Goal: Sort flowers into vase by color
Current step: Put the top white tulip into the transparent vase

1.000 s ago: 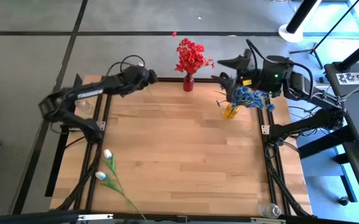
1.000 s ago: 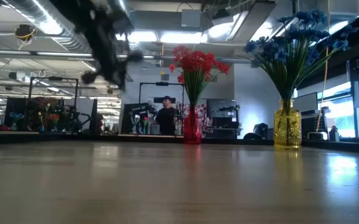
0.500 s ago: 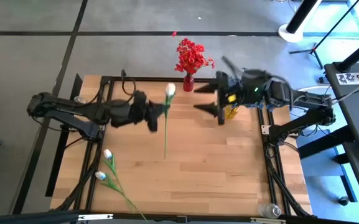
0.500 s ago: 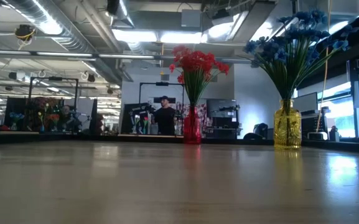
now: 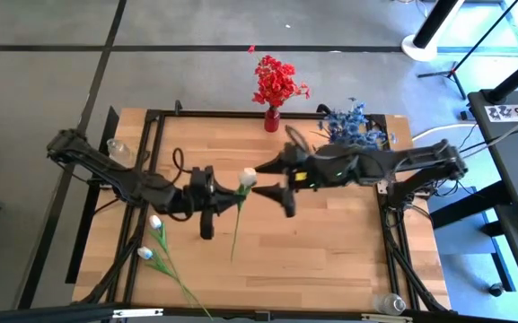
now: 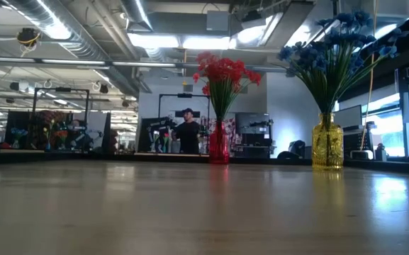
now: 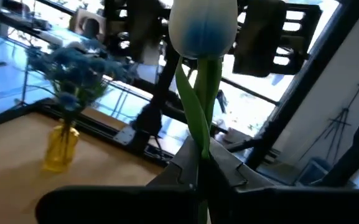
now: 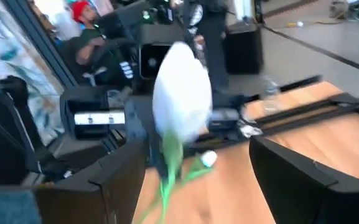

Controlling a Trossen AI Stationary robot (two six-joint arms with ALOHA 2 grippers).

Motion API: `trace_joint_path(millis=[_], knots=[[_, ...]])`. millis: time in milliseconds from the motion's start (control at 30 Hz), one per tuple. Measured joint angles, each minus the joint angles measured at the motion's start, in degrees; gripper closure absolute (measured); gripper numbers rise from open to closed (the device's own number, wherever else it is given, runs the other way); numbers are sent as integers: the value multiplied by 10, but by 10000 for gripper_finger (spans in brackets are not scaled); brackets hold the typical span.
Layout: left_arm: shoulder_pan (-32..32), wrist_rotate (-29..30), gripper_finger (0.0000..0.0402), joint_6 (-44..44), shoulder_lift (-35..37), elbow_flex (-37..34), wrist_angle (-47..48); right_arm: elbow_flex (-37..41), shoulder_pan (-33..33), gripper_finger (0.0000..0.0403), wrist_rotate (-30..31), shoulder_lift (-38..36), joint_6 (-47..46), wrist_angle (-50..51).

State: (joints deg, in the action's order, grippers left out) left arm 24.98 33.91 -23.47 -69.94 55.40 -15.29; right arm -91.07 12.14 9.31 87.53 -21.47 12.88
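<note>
A white flower [image 5: 249,178] on a green stem is carried over the table's middle. My left gripper [image 5: 229,204] is shut on its stem; in the left wrist view the head [image 7: 203,28] stands beyond the fingers. My right gripper [image 5: 275,182] is open, level with the head, its fingers on either side of the head [image 8: 182,93] without touching. Red flowers stand in a red vase [image 5: 272,118] at the far edge. Blue flowers stand in a yellow vase [image 6: 327,142] at the far right. Two more white flowers [image 5: 155,238] lie near the left edge. My left gripper pinches the green stem [image 7: 199,134] between its two fingers, a short way below the white head. The fingers come level from the table's left and lie across the stem. The flower is lifted clear; its long lower stem [image 5: 235,238] trails toward the near edge.
A clear glass vessel [image 5: 118,149] stands at the far left edge. A clear bottle [image 5: 390,303] lies at the near right corner. The black frame rails [image 5: 147,152] run along both sides. People and equipment show in the room behind the table.
My left gripper has swung from the far edge toward the table's middle and near side, carrying the white flower with it. My right gripper has left the blue flowers and travelled toward the table's left, stopping at the flower's head.
</note>
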Motion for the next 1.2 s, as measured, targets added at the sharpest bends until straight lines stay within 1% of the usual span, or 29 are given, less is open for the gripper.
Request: trace_joint_path(millis=[133, 200, 267, 400, 567, 600, 733, 867, 933, 1067, 1200], knots=[[9, 0, 400, 5, -18, 0, -38, 0, 0, 127, -44, 37, -26, -56], [12, -1, 400, 15, -21, 0, -57, 0, 0, 142, -48, 42, -38, -65], [15, -5, 400, 20, -21, 0, -60, 0, 0, 167, -48, 42, -39, -66], [16, -5, 393, 22, -21, 0, -59, 0, 0, 248, -50, 42, -39, -66], [17, -4, 365, 16, -21, 0, -57, 0, 0, 378, -60, 46, -38, -68], [17, -4, 359, 13, -21, 0, -56, 0, 0, 388, -60, 46, -38, -68], [21, -3, 330, 11, -19, 0, -57, 0, 0, 378, -59, 44, -38, -68], [41, -4, 298, -1, -1, 0, -58, 0, 0, 394, -69, 20, -32, -57], [58, -6, 282, -4, 9, 0, -60, 0, -1, 394, -70, -1, -17, -45], [87, -8, 259, -1, 18, 0, -59, 0, -1, 390, -68, -43, 6, 37], [98, -8, 250, 32, 19, 0, -59, 0, 9, 397, -81, -89, 44, 131]])
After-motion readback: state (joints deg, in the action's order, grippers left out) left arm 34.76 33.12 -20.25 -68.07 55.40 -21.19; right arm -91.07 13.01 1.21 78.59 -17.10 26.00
